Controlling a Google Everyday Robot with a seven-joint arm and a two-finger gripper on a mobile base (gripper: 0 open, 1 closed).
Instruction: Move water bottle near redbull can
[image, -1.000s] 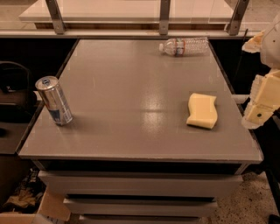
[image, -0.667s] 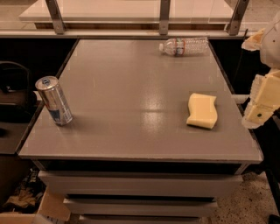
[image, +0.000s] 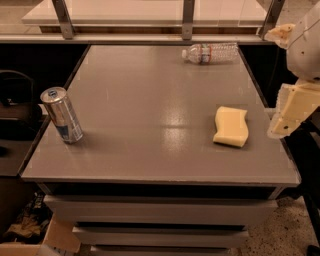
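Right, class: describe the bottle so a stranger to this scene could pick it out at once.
Start at the grey table; go to its far edge, right of centre, beyond the gripper at the right side. The bottle lies there on its side: clear, unlike the standing can and yellow sponge.

Yellow sponge (image: 231, 126) on grey table (image: 150, 100)

No word, number or sign can be read anywhere in the view; the water bottle (image: 210, 52), lying on its side in the upper right of the frame, carries a white-and-red label band whose print is too small to make out; the redbull can (image: 62, 116), upright at middle left, shows blue panels on silver, its markings not legible as letters; the cream-coloured gripper (image: 292, 110), at the right edge of the frame, bears no legible marking.
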